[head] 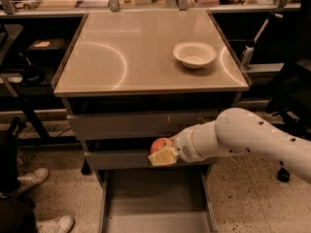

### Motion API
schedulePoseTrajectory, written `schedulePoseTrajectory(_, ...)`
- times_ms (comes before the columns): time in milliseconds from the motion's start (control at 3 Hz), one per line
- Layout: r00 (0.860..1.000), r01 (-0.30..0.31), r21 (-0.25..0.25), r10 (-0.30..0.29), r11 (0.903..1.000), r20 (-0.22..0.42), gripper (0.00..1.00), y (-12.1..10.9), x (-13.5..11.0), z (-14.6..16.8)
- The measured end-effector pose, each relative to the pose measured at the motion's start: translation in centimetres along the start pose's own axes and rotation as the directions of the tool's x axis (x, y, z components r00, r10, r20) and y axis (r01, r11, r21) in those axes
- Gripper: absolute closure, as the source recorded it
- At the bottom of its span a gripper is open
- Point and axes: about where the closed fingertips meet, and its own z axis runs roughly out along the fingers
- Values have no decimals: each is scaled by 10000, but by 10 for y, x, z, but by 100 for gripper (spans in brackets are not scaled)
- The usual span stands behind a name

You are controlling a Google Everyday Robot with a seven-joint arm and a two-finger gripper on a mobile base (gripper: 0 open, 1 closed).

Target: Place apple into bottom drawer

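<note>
My gripper (162, 152) is in front of the drawer stack at the height of the middle drawer front, above the open bottom drawer. It is shut on the red-orange apple (160, 144), which shows between the pale fingers (164, 157). The bottom drawer (155, 205) is pulled out, a wide grey tray with a flat floor and low side walls. My white arm (252, 137) reaches in from the right.
A shallow white bowl (194, 54) sits on the beige cabinet top (121, 52). Two grey drawer fronts (126, 125) are shut above the open one. A person's white shoes (34, 178) are on the floor at left. An office chair base (284, 171) stands at right.
</note>
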Motion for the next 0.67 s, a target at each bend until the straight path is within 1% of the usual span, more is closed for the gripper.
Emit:
schedulePoseTrajectory(333,9993,-379,56,379,9993,7,100,-3,16,17)
schedulePoseTrajectory(667,9933,-1150,185,1153,9932,-128,100,-12,55,58)
